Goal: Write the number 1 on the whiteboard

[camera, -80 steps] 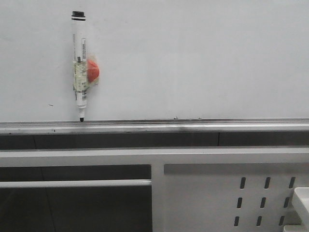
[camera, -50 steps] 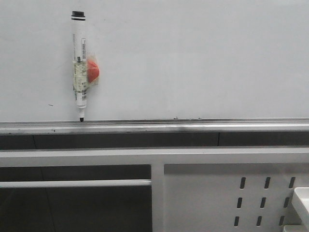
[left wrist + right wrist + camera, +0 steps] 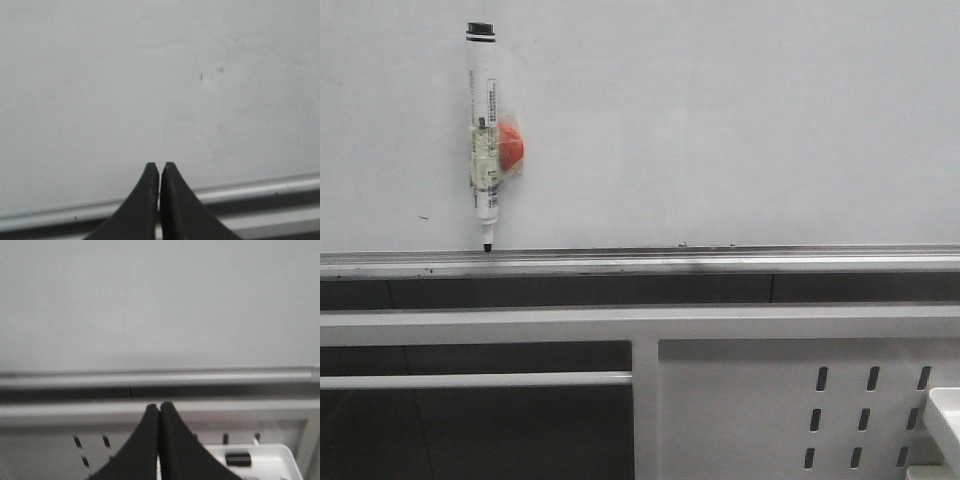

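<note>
The whiteboard (image 3: pixel 720 120) fills the upper front view, with a silver ledge (image 3: pixel 640 262) along its lower edge. No stroke of the number 1 shows on it. A white marker pen (image 3: pixel 483 135) with a red ball (image 3: pixel 511 147) taped on stands upright against the board at the left, tip down on the ledge. Neither gripper shows in the front view. My left gripper (image 3: pixel 159 165) is shut and empty, facing the board (image 3: pixel 150 75). My right gripper (image 3: pixel 159 405) is shut and empty, facing the ledge (image 3: pixel 150 377) and the board (image 3: pixel 160 300).
A white perforated metal panel (image 3: pixel 760 400) with slots stands below the ledge at the right, beside a white crossbar (image 3: pixel 470 379). A white tray corner (image 3: pixel 945 415) shows at the far right, and also in the right wrist view (image 3: pixel 250 460).
The front view has shifted very slightly; the pen sits a touch higher and further left in frame. Nothing else has moved.
</note>
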Available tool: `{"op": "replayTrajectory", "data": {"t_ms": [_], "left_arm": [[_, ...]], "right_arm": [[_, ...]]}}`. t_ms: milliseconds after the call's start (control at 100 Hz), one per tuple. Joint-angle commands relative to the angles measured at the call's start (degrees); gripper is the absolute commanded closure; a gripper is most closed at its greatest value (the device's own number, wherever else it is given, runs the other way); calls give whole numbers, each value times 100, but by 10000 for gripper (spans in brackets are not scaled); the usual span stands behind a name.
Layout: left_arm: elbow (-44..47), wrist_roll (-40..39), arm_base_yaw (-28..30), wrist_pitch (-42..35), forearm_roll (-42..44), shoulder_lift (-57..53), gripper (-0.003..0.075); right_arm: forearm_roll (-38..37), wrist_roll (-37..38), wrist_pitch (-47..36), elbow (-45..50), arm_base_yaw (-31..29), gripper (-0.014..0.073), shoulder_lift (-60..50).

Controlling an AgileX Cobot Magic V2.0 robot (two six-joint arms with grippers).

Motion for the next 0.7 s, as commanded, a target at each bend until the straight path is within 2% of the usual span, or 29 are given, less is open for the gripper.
{"op": "replayTrajectory", "data": {"t_ms": [0,140,230,300,340,400,470,550,690], "left_arm": [[192,38,10,-1134,153,-129,740],[192,38,10,-1720,153,-129,740],[179,-253,12,-2172,-75,-129,740],[60,-553,10,-2003,-509,-120,740],[-106,-586,10,-1761,-656,-89,740],[-492,-586,10,-971,-688,14,740],[-1150,-586,10,33,-1174,251,740],[-1801,-586,10,379,-1583,544,740],[-2268,-586,10,-271,-1599,756,740]], "right_arm": [[659,-56,-1336,75,-4,663,-141],[714,-43,-2746,75,-4,663,-141],[742,-29,-3154,10,-4,663,-141],[742,-29,-2213,-364,-4,663,-141],[712,-56,-1177,-758,-4,663,-85],[593,-92,94,-1301,-4,663,84],[593,-92,776,-1918,-4,663,414],[593,-92,860,-2424,-4,663,797],[593,-92,177,-2741,-4,663,1104]]}}
